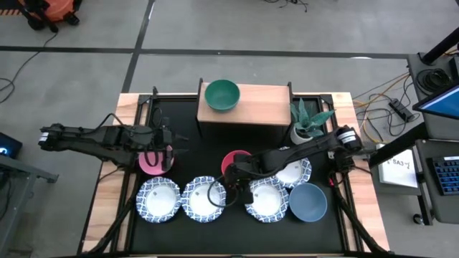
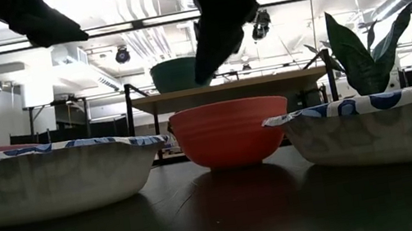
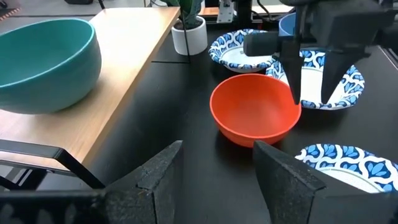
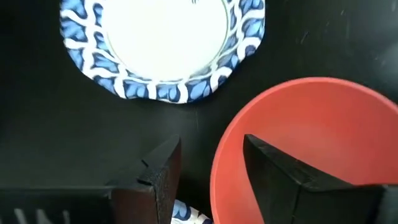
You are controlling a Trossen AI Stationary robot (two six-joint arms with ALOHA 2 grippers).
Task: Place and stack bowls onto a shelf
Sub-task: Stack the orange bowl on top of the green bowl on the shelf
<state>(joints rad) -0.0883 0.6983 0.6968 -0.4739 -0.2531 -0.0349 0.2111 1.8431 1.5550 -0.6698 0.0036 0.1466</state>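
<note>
The light-wood shelf (image 1: 258,106) stands at the table's far side with the green bowl (image 1: 221,94) on it. The red bowl (image 1: 237,159) rests on the table in front of the shelf. My right gripper (image 4: 211,140) is open and hangs just above the red bowl's rim (image 4: 219,163), one finger over the inside and one outside; the low view shows it (image 2: 211,69) clear of the bowl (image 2: 229,132). My left gripper (image 1: 174,148) is open and empty above the pink bowl's (image 1: 153,162) edge. Several white blue-rimmed bowls (image 1: 158,201) and the slate-blue bowl (image 1: 309,203) sit along the near side.
A white pot with a spiky green plant (image 1: 308,122) stands right of the shelf, close to my right arm. Blue-rimmed bowls (image 1: 205,199) (image 1: 267,200) lie just near of the red bowl, another (image 1: 294,172) to its right. Bare black tabletop (image 1: 197,154) lies between the pink and red bowls.
</note>
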